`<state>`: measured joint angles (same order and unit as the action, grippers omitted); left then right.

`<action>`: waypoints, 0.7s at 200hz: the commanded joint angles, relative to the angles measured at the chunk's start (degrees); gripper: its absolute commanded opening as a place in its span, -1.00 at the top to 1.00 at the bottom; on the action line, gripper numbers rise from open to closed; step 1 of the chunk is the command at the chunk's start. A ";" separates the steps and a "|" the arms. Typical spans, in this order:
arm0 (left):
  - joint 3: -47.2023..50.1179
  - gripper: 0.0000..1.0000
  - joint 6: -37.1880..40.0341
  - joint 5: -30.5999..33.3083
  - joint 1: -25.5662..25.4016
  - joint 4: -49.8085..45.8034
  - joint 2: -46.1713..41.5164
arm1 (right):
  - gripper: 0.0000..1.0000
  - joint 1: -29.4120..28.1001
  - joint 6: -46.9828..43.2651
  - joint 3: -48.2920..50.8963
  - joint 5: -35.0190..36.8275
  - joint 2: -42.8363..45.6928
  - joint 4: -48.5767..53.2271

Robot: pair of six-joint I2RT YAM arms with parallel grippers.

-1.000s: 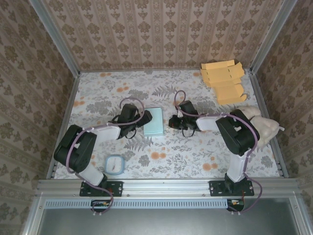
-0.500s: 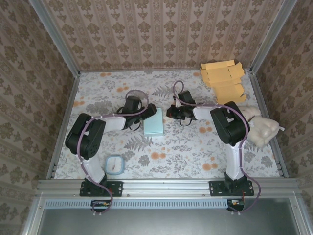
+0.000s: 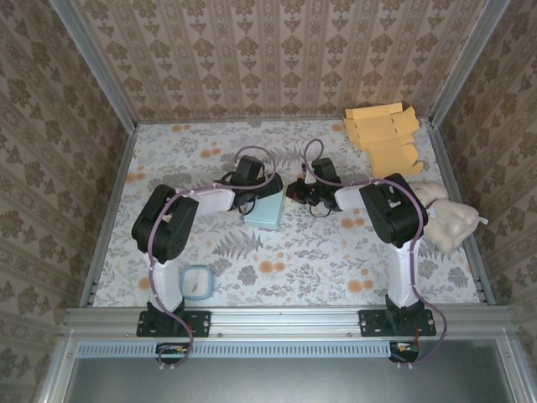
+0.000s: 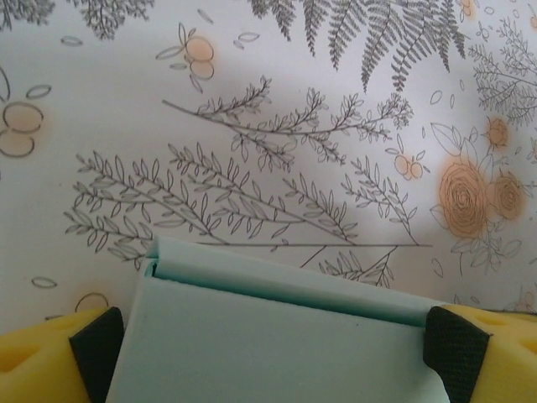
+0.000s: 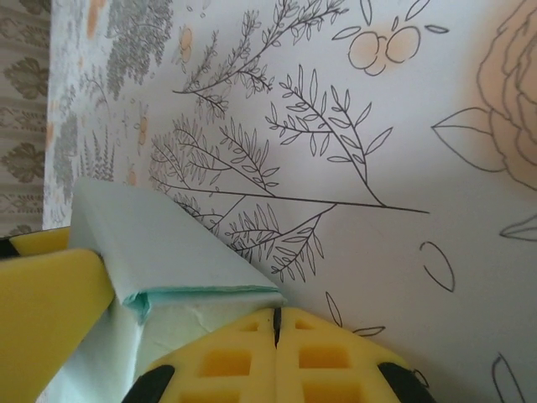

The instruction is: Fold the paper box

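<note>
Paper box [image 3: 267, 211]: flat at mid-worktop [image 3: 336, 260], long axis running near to far, slightly tilted.
Left hand [image 4: 273, 357]: fingers wide apart, straddling the box's far end.
Right hand [image 5: 275, 336]: fingers pressed together, empty, against the box's right far corner.
Nearer: left hand, likely ready to clamp.

1 box [image 3: 267, 211], 1 cardboard stack [image 3: 382, 134], 1 bundle [image 3: 453, 220], 1 dish [image 3: 198, 282]

The paper box [image 3: 267, 210] is pale mint, the tablecloth [image 3: 336, 260] white with grey ferns and orange blooms, the card blanks [image 3: 382, 136] at one o'clock mustard yellow, the walls [image 3: 277, 50] beige damask.
</note>
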<state>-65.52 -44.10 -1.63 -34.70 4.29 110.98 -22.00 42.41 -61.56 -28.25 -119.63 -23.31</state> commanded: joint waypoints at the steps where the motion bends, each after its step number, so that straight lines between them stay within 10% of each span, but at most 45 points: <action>1: -3.61 -0.89 0.66 -8.53 -5.23 2.09 0.00 | 1.00 -2.97 1.50 6.56 1.70 0.23 -4.16; 78: 3.37 -0.91 0.77 7.75 1.34 -9.69 -15.24 | 0.72 -3.75 1.95 29.87 21.45 15.78 -14.50; 140: 20.23 -0.94 -13.93 12.61 -4.65 -16.97 -33.11 | 0.36 -3.84 -12.46 23.42 25.44 23.14 -0.16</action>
<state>-50.57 -49.41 7.81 -36.23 -6.96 82.13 -25.98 37.08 -33.76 -5.93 -98.24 -31.42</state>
